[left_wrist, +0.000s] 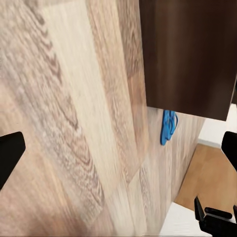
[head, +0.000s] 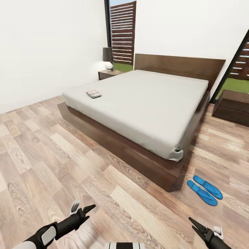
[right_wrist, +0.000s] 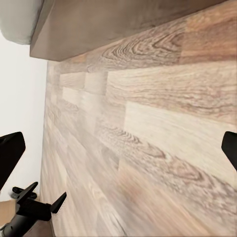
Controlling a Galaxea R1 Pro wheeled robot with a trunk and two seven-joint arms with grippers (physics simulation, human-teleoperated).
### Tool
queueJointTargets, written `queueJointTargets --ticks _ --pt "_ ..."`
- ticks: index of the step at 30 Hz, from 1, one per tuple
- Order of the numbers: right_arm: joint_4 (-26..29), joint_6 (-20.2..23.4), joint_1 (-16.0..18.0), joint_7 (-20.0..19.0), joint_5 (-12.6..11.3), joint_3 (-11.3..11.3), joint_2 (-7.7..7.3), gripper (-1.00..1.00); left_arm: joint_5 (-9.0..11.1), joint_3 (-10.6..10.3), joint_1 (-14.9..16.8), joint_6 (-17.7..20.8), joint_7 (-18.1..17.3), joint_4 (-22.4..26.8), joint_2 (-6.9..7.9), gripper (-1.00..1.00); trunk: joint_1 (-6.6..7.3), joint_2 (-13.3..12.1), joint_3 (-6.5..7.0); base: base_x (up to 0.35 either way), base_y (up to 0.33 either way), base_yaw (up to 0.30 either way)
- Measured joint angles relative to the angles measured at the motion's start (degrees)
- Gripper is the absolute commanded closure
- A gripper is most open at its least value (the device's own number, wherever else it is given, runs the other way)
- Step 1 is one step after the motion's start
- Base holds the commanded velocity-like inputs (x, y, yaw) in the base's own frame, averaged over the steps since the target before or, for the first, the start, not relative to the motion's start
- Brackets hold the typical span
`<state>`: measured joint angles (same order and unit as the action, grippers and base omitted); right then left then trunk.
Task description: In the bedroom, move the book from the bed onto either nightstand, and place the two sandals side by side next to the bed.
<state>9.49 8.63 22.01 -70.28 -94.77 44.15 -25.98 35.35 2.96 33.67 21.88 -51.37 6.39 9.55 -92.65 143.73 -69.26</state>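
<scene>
The left end effector [head: 86, 211] and the right end effector [head: 194, 224] both hang low over the floor [head: 52, 155] with fingers spread, holding nothing. The bed [head: 138, 100] stands ahead, and the two sandals [head: 204, 189] already lie side by side just off its near corner. The nightstand [head: 110, 73] sits by the headboard, well beyond the book [head: 93, 93], which lies near the mattress's left edge. The robot should probably drive along that side, stop beside the book, and then reach over the edge for a flat pinch.

Book [head: 93, 93] flat on bed [head: 145, 100], blue sandals [head: 204, 189] paired beside bed's corner
</scene>
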Motion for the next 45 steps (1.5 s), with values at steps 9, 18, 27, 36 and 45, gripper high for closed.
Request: queueJointTargets --ticks 9,18,27,36,45 --pt "0.0 0.0 0.0 0.0 0.0 0.0 0.0 -1.0 0.0 0.0 0.0 0.0 0.0 0.0 0.01 -1.0 0.0 0.0 0.0 0.115 0.313 -0.282" --pt "0.0 0.0 0.0 0.0 0.0 0.0 0.0 -1.0 0.0 0.0 0.0 0.0 0.0 0.0 0.17 -1.0 0.0 0.0 0.0 0.114 0.314 -0.282" --pt "0.0 0.0 0.0 0.0 0.0 0.0 0.0 -1.0 0.0 0.0 0.0 0.1 -0.1 0.0 0.55 -1.0 0.0 0.0 0.0 0.1 0.318 -0.281" --pt "0.0 0.0 0.0 0.0 0.0 0.0 0.0 -1.0 0.0 0.0 0.0 0.1 -0.1 0.0 0.72 -1.0 -0.01 0.0 0.0 0.026 0.326 -0.271" --pt "0.0 0.0 0.0 0.0 0.0 0.0 0.01 -1.0 0.0 -0.1 0.0 0.1 -0.1 0.0 0.74 -1.0 -0.01 0.0 0.0 0.003 0.328 -0.23"
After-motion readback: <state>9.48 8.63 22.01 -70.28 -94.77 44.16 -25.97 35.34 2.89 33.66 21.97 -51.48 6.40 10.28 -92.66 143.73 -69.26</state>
